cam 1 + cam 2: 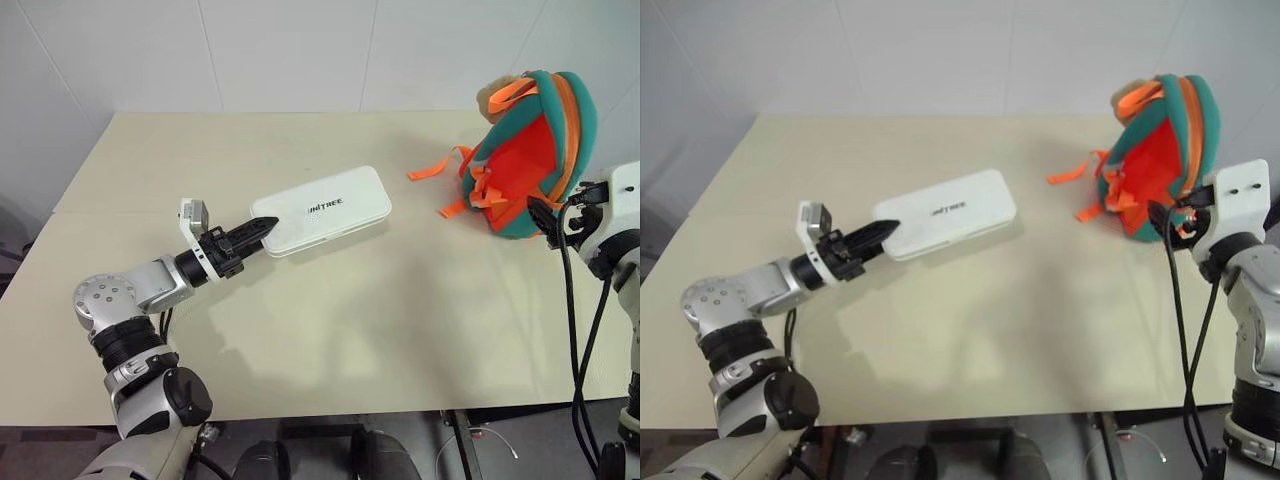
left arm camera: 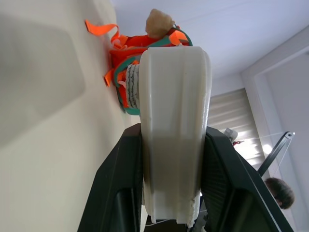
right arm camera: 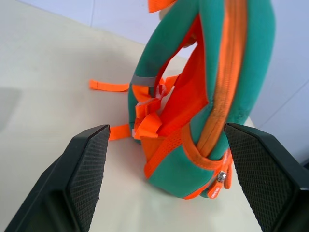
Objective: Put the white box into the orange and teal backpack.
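From the head camera, you are looking at the left tool [image 1: 262, 228] gripping the near end of the white box [image 1: 322, 209], its two black fingers closed on that end while the box is stretching away toward the middle of the tabletop [image 1: 330, 330]. The orange and teal backpack [image 1: 533, 150] is standing upright near the far right edge, well apart from the box, orange straps trailing on the surface and a beige plush toy [image 1: 494, 95] sitting at its top. The right tool [image 1: 1167, 218] is hovering just in front of the backpack's lower side, holding nothing.

From the left wrist, you are seeing the white box [image 2: 175, 130] wedged between the two dark fingers [image 2: 118, 193], its long body pointing toward the backpack [image 2: 129, 72] beyond; a person's head is showing at the frame's edge.

From the right wrist, you are seeing the two ribbed black pads [image 3: 87, 174] standing wide apart and empty, with the backpack [image 3: 212, 92] sitting between and beyond them, not touching either pad, its orange zipper trim facing the camera.
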{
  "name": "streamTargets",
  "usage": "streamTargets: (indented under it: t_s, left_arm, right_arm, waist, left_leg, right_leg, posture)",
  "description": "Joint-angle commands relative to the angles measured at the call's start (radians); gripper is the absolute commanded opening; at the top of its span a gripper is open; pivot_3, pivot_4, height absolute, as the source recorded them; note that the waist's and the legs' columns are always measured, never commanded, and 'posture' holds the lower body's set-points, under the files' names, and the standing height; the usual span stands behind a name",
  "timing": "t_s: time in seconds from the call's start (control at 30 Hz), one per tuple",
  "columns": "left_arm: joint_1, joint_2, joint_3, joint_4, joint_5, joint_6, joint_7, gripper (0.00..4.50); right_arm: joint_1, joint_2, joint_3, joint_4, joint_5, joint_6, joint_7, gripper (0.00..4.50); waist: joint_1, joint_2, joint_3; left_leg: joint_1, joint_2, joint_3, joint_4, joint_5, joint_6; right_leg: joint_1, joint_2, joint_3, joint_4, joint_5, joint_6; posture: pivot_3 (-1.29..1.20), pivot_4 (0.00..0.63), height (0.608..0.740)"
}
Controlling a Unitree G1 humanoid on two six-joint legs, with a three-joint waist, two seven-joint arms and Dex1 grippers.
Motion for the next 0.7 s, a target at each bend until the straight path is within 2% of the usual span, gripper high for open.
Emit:
streamTargets:
  t_s: [0.03, 0.23, 0.7]
  left_arm:
    - [0.002, 0.013, -0.008, 0.005, -0.058, 0.0, 0.0, 1.26]
    - [0.007, 0.025, -0.032, 0.012, -0.087, 0.0, 0.016, 1.26]
    - [0.035, 0.034, -0.034, -0.019, -0.183, 0.0, 0.096, 1.26]
  right_arm:
    - [-0.05, 0.015, -0.012, 0.045, -0.014, -0.057, -0.043, 4.5]
    - [-0.183, 0.036, 0.059, 0.32, -0.086, -0.219, -0.088, 4.5]
    - [-0.413, 0.057, 0.13, 0.842, -0.167, -0.56, -0.162, 4.5]
  waist:
    - [0.0, 0.0, 0.0]
    - [-0.002, 0.0, 0.0]
    - [-0.004, 0.0, 0.0]
  left_leg:
    - [0.0, 0.0, 0.0, 0.0, 0.0, 0.0]
    - [0.0, 0.0, 0.0, 0.0, 0.0, 0.0]
    - [0.0, 0.0, 0.002, 0.0, 0.001, 0.0]
  right_leg:
    - [0.0, 0.0, 0.0, 0.0, 0.0, 0.0]
    - [0.0, 0.0, 0.0, 0.0, 0.0, 0.0]
    - [0.001, 0.0, 0.0, -0.001, 0.0, 0.0]
  posture:
    - [0.0, 0.15, 0.74]
    - [0.0, 0.15, 0.74]
    - [0.0, 0.15, 0.74]
